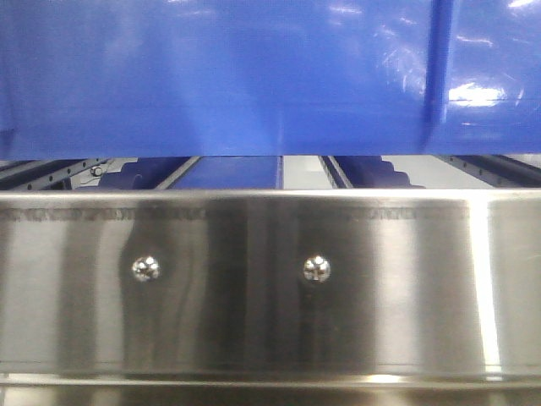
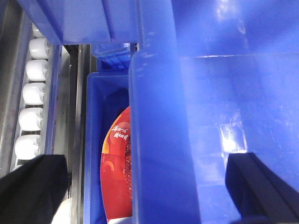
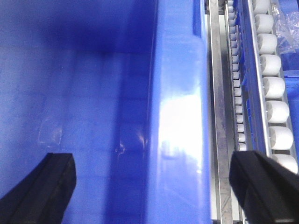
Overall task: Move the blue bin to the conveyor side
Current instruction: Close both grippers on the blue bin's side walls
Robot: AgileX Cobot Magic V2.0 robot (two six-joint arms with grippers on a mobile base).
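The blue bin point(image 1: 254, 76) fills the top of the front view, its glossy wall hanging above a gap. In the left wrist view my left gripper point(image 2: 147, 191) is open, its two black fingers wide apart on either side of the bin's thick rim point(image 2: 159, 140), one inside the bin and one outside. In the right wrist view my right gripper point(image 3: 154, 191) is open the same way, astride the bin's opposite rim point(image 3: 180, 140). Neither finger pair presses on the wall. The dark grey conveyor belt with the red strip is out of view.
A shiny stainless-steel rail point(image 1: 270, 279) with two rivets runs across the front, just below the bin. Rows of white rollers point(image 2: 35, 93) point(image 3: 275, 112) flank the bin on both sides. Left of it, lower down, another blue bin point(image 2: 93, 140) holds a red packet point(image 2: 117, 163).
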